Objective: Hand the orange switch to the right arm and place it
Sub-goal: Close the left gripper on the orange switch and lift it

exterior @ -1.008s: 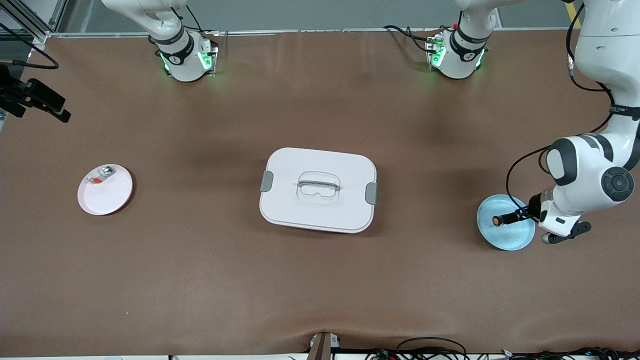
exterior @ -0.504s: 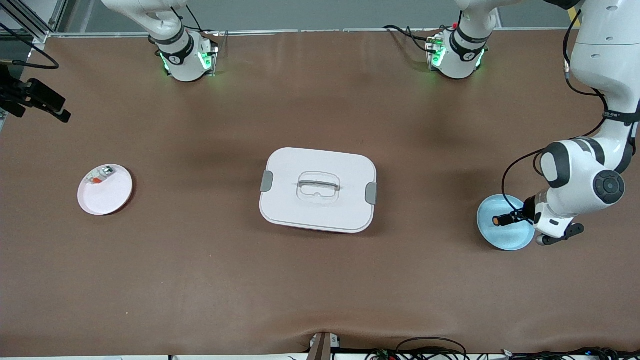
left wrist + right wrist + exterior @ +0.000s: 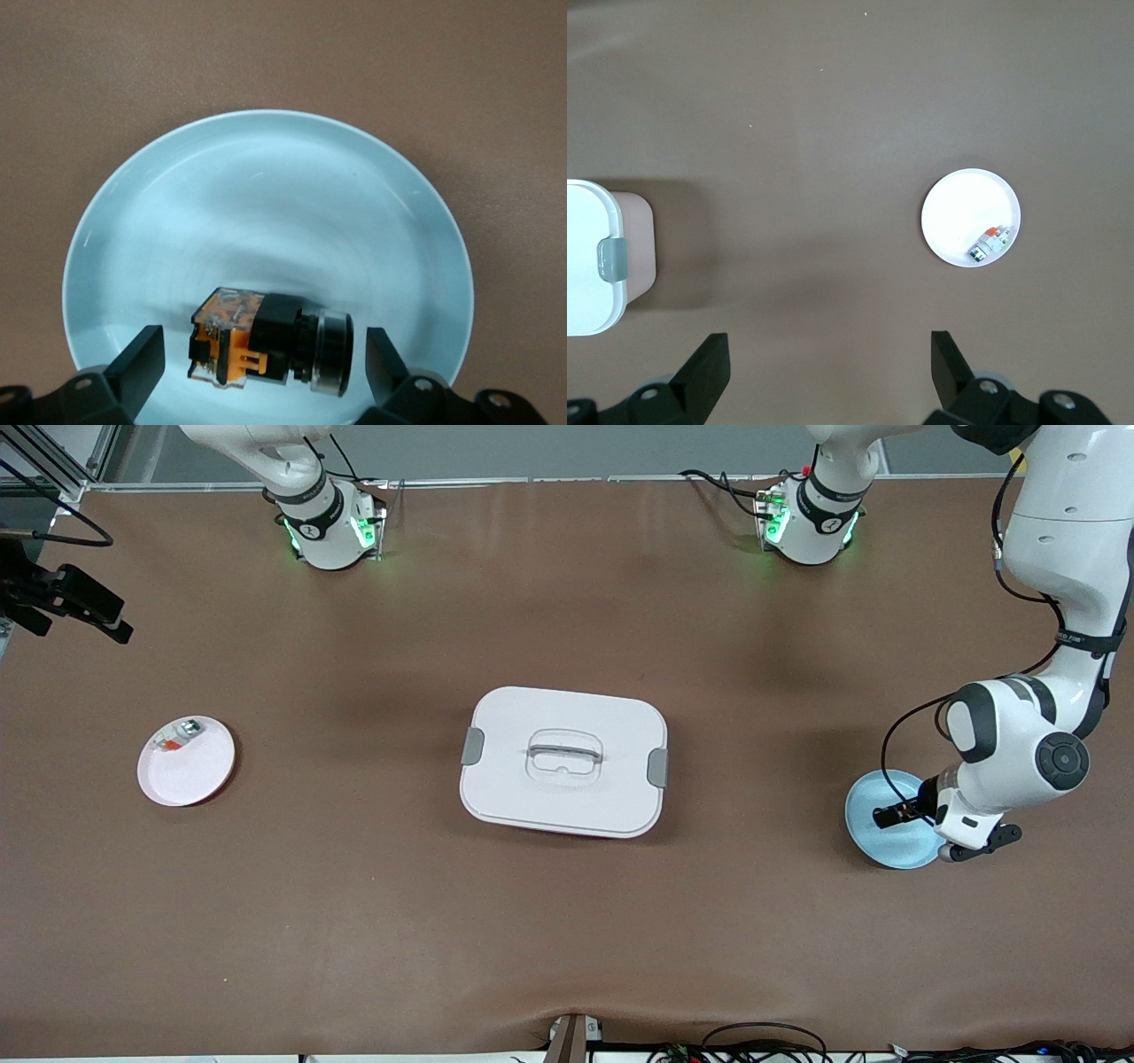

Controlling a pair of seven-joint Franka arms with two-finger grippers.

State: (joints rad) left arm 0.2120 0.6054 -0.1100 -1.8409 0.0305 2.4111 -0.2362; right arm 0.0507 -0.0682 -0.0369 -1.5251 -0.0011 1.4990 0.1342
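1. Two plates frame the job. A blue plate [image 3: 873,843] sits at the left arm's end of the table and a pink plate [image 3: 190,779] at the right arm's end, with a white lidded box [image 3: 563,762] between them.
2. The orange switch [image 3: 270,341] lies on its side in the blue plate, near its middle. Its black barrel points one way and its orange-and-clear block the other.
3. I have the left gripper [image 3: 264,361] low over that plate, spread wide, with one finger [image 3: 142,359] on each side of the switch and neither touching it. As I read it, they straddle the part lengthwise so that closing would pinch it end to end. Nothing is held yet.
4. From the front view the left arm [image 3: 1019,753] is bent steeply down over the plate and hides most of the switch. Only a dark stub shows there.
5. The right arm [image 3: 301,478] waits. The right gripper [image 3: 828,363] hangs high over the table at its own end, fingers spread and empty. That leaves the middle free for a handover, I judge.
6. The pink plate already carries a small silvery part [image 3: 988,243] with a red-orange bit near its rim, which is not my target. I would aim any placing at the bare part of that plate.
7. My worry is the round barrel, which could roll or skid on the smooth plate if one finger lands first.
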